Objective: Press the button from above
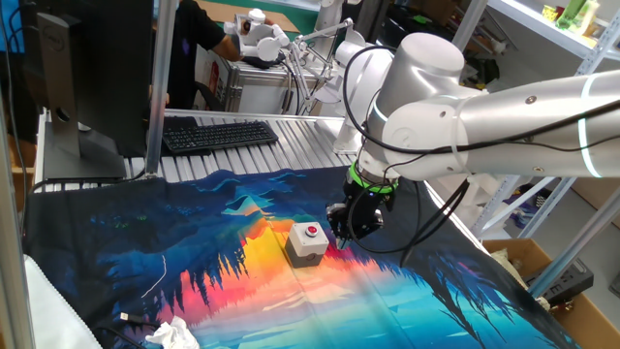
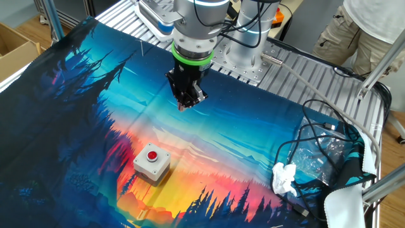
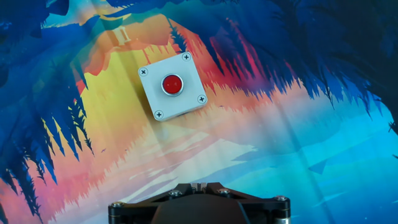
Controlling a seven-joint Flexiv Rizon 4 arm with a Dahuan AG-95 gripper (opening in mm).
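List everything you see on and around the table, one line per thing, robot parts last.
Small round red push-button in a light grey cube housing: one, red on grey, on the orange part of the cloth, apart from the claw.
Printed landscape cloth: one, blue, orange and pink, spread over the table.
Black keyboard: one, black, on the ribbed metal surface behind the cloth.
Dark monitor: one, black, beside the keyboard.
Crumpled white tissue: one, white, at the cloth's edge near the cables.
Black cables: a tangle, black, by the tissue.
Cardboard box: one, brown, on the floor.
Robot arm: one, white.
Claw: one, black, above the cloth, off to one side of the button.
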